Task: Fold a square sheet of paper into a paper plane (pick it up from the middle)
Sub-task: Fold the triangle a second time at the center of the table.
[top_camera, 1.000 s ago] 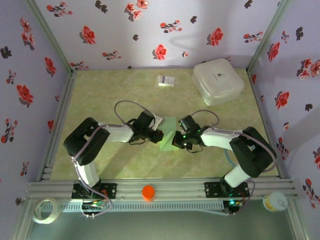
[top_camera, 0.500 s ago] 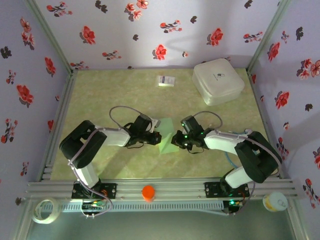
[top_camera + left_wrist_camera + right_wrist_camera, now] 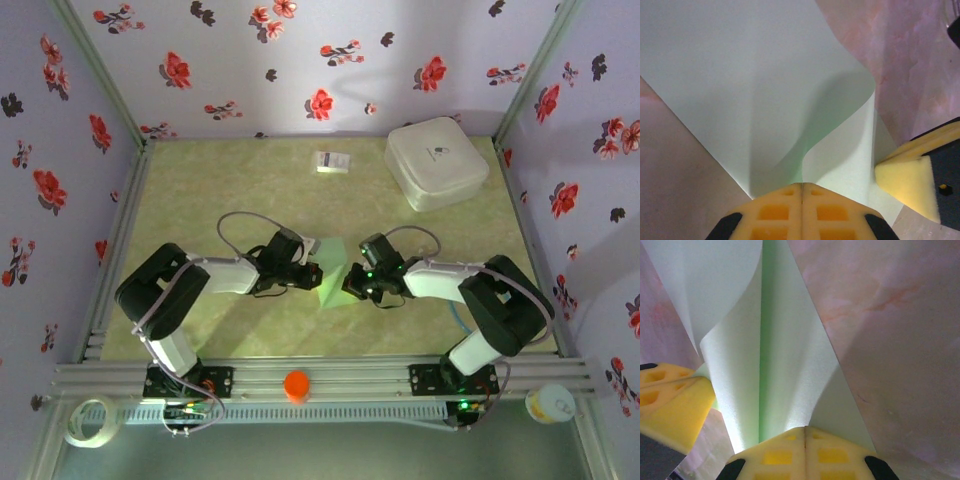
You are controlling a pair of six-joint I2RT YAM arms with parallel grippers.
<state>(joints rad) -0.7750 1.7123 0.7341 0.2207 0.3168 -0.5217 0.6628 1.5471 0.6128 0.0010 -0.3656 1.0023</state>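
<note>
L gripper (image 3: 801, 189) pinched shut on left edge of square sheet of paper (image 3: 333, 268). R gripper (image 3: 805, 431) pinched on its right edge, tips close together. Sheet bowed up between them, mid-table. White box (image 3: 437, 163) far right, card (image 3: 331, 161) far centre, both well apart.

The square sheet of paper (image 3: 334, 262) sits mid-table (image 3: 230, 180), between the left gripper (image 3: 318, 272) and the right gripper (image 3: 348, 283), both touching it. Behind it lies the card (image 3: 331, 161). The box (image 3: 436, 162) stands right of the card, at the far right corner.
</note>
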